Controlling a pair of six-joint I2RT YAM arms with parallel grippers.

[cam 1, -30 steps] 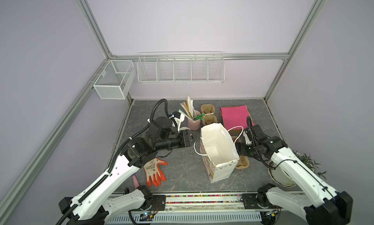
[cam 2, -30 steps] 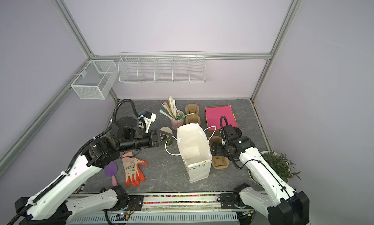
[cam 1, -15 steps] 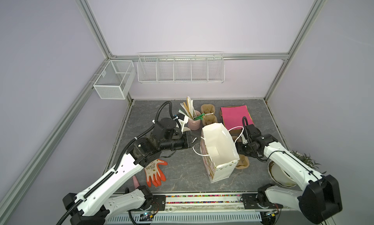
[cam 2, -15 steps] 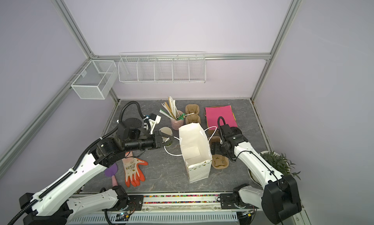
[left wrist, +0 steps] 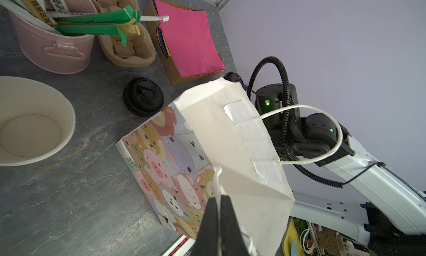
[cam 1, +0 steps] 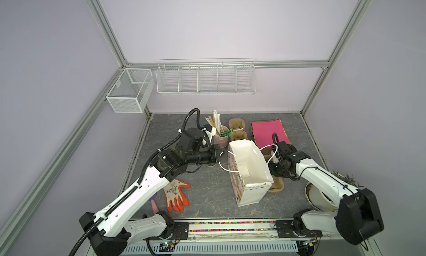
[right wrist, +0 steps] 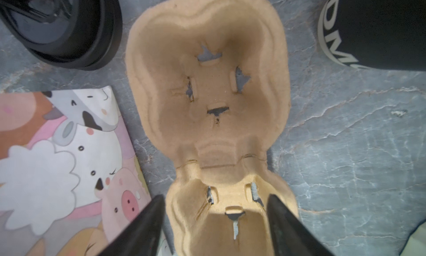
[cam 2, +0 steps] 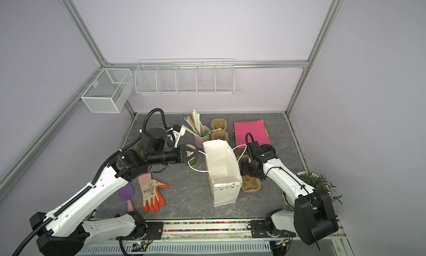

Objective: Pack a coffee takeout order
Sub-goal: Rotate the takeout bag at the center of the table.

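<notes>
Bag: the white paper bag [cam 1: 247, 161] with animal print stands upright near the middle of the surface [cam 1: 207, 197], its mouth open upward. It looks empty, so the packing seems to be only at the start.
Left claw: the left claw [left wrist: 217, 198] is pressed together on one cord handle [left wrist: 216, 181], at 9 o'clock of the bag. The probable reason is to steady the light bag and hold its mouth wide for loading.
Right claw: the right claw [right wrist: 215, 197] is spread, with one finger on each side of the end of the cup carrier [right wrist: 207, 93]. Whether the fingers already press it cannot be told.
Carrier place: it lies flat on the surface at 3 o'clock of the bag, just beside its base, probably so that the lift into the bag is short.
Pink sheet: the pink sheet [cam 1: 268, 131] lies on top of a pile at 1 o'clock, not yet touched.
Counts: one bag with two cord handles; two cup carriers, the second carrier [cam 1: 237, 130] at 12 o'clock; one pink sheet on top; one black lid [left wrist: 143, 97]; one open paper cup [left wrist: 30, 121]; one pink bucket [left wrist: 53, 45] of sticks at 11 o'clock; one glove [cam 1: 176, 195] at 8 o'clock.
</notes>
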